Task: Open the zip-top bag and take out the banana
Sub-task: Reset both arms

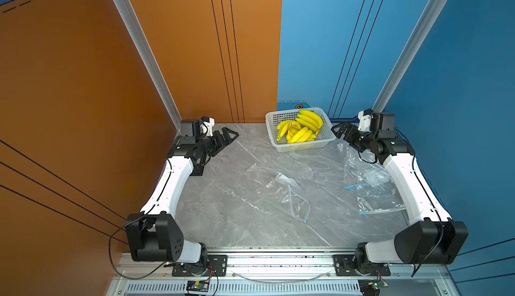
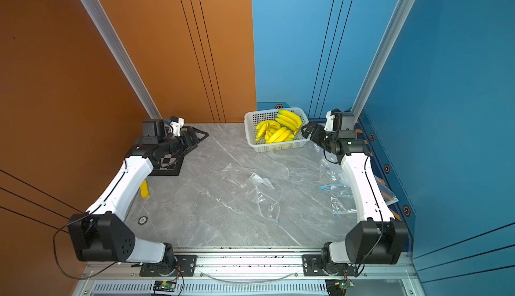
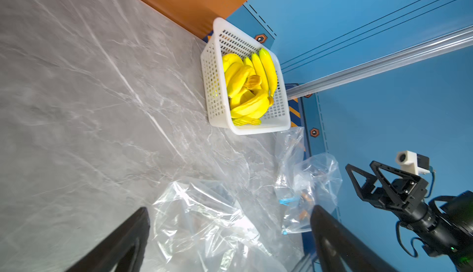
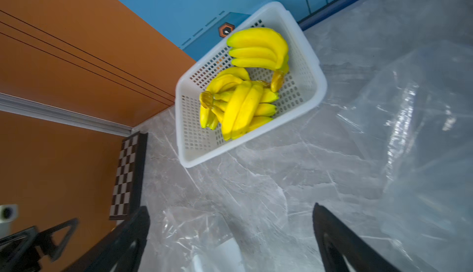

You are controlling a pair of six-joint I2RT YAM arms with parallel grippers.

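- The bananas point(image 1: 299, 130) lie as yellow bunches piled in the white basket point(image 1: 271, 119). They fill most of it, and one bunch leans against its far right corner.
- The basket stands at the far edge of the table point(image 1: 223, 197), nearer my right side, against the blue wall.
- A clear zip-top bag point(image 1: 289, 194) lies crumpled and nearly flat mid-table, well apart from the basket. The marble shows through it, and its blue slider point(image 1: 305, 221) is at the near end.
- More clear bags point(image 1: 370, 180) lie heaped under and beside my right arm, with blue zip strips showing. I cannot tell how many there are.
- My left gripper point(image 1: 232, 135) hangs at the far left corner, jaws spread wide, pinching nothing.
- My right gripper point(image 1: 337, 130) hangs just beside the basket's right end, jaws likewise spread and bare.
- A checkerboard point(image 2: 167, 163) lies below my left wrist, and a small yellow block point(image 2: 144, 188) sits beside my left forearm.
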